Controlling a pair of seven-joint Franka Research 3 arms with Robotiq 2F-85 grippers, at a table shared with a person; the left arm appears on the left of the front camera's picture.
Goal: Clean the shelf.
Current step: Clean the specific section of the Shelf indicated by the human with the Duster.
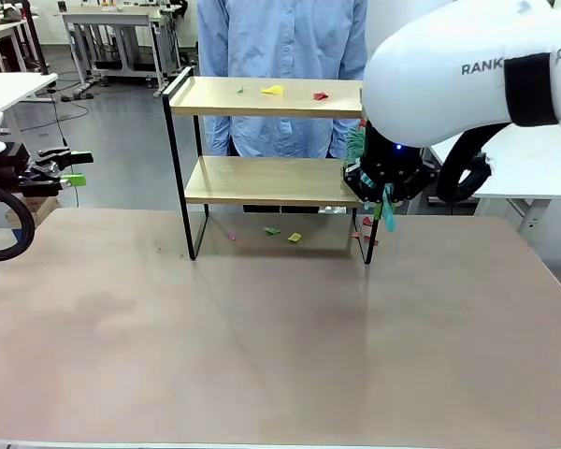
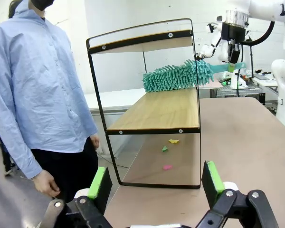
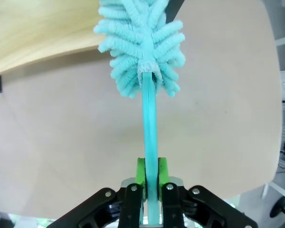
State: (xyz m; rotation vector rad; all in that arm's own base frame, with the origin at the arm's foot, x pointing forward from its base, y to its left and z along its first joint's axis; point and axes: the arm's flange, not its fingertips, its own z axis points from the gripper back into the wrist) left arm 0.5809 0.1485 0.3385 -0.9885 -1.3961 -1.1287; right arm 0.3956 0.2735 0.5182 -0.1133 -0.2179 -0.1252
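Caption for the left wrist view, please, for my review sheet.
Right gripper holds a teal duster over the lower board of the shelf; paper scraps lie on the table beneath.

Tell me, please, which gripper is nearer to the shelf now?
The right. The right gripper is at one end of the shelf, by its lower board, shut on a teal duster that reaches over the board. The left gripper hangs open, well off the other end.
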